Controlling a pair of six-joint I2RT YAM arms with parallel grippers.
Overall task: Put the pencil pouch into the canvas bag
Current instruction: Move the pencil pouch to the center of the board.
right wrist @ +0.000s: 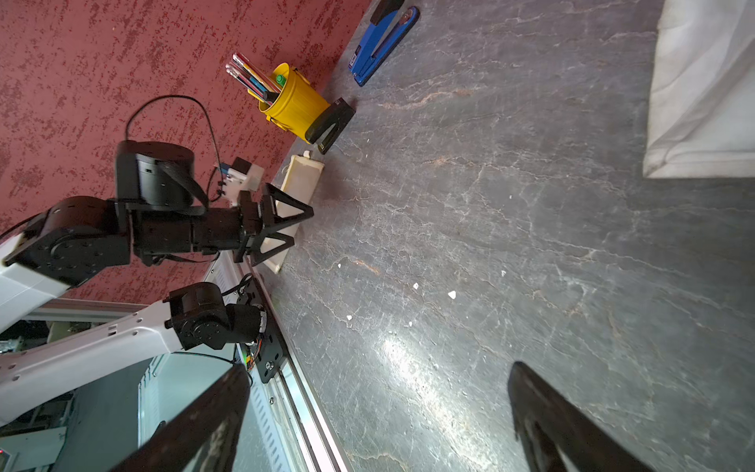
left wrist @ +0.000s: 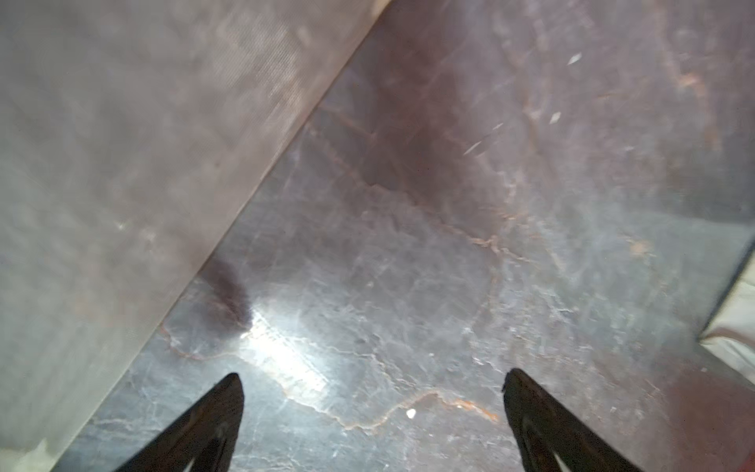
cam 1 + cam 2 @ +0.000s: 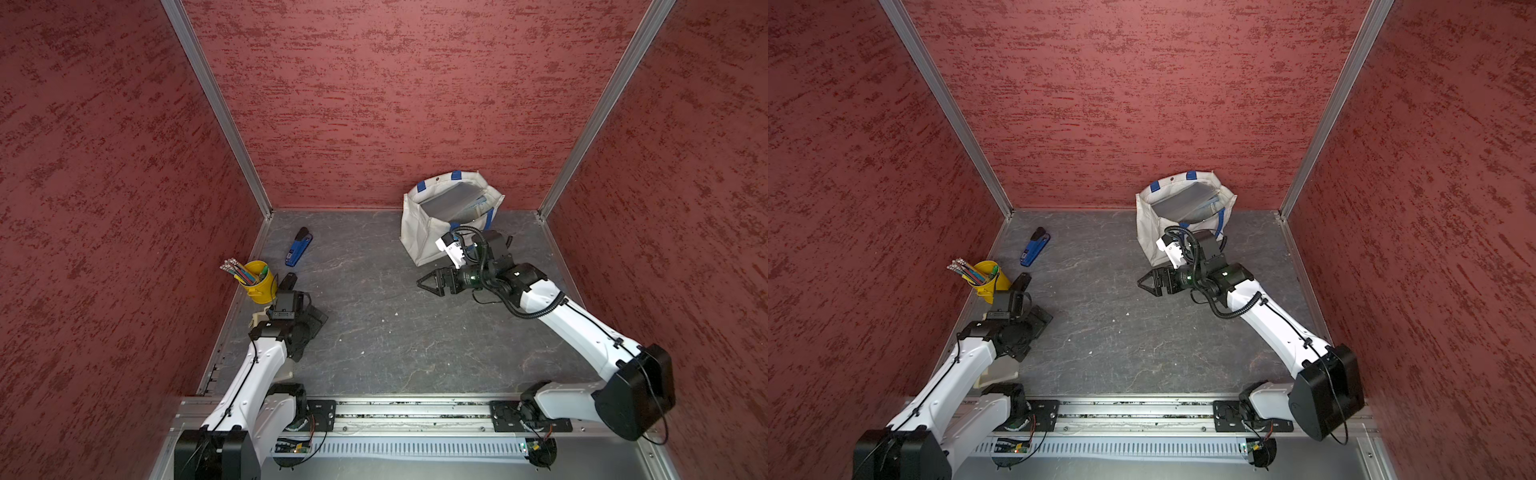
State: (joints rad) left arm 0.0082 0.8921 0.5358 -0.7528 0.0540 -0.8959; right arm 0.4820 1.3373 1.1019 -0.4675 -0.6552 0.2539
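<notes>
The canvas bag (image 3: 419,237) (image 3: 1148,232) stands open at the back right, off-white with blue handles; a flat grey thing lies inside it. A corner of the bag shows in the right wrist view (image 1: 702,102). A cream zip pouch, which I take for the pencil pouch (image 1: 300,182) (image 3: 261,318), lies along the left wall, mostly hidden under my left arm. My left gripper (image 1: 302,228) (image 2: 371,376) hovers open just over its table-side edge, with only bare table between the fingers. My right gripper (image 3: 426,286) (image 1: 378,367) is open and empty, in front of the bag and pointing left.
A yellow bucket of pencils (image 3: 259,282), a black stapler (image 1: 331,124) and a blue stapler (image 3: 298,247) sit by the left wall beyond the pouch. Red walls close three sides. A metal rail (image 3: 395,415) runs along the front edge.
</notes>
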